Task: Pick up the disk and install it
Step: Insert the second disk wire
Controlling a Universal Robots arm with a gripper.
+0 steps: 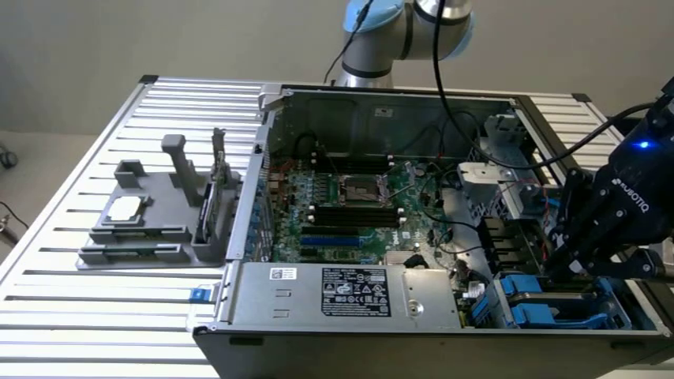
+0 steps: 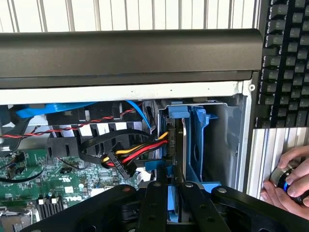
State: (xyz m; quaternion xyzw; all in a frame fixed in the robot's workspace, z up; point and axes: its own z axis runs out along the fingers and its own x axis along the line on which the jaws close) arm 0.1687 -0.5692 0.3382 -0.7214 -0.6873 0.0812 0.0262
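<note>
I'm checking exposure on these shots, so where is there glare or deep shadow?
Exterior view: the slatted table blows out white near the front edge; the blue carriers lie in shadow under the end effector. Wrist view: the bright slats above the case rim wash out.

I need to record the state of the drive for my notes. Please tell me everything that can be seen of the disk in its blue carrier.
The disk stands on edge in the drive bay at the corner of the open computer case. In the wrist view only its thin dark edge shows, framed by blue plastic carrier rails. The gripper is closed on it from above, one finger on each side. A bundle of red, yellow and black wires ends beside it. Its label cannot be seen.
</note>
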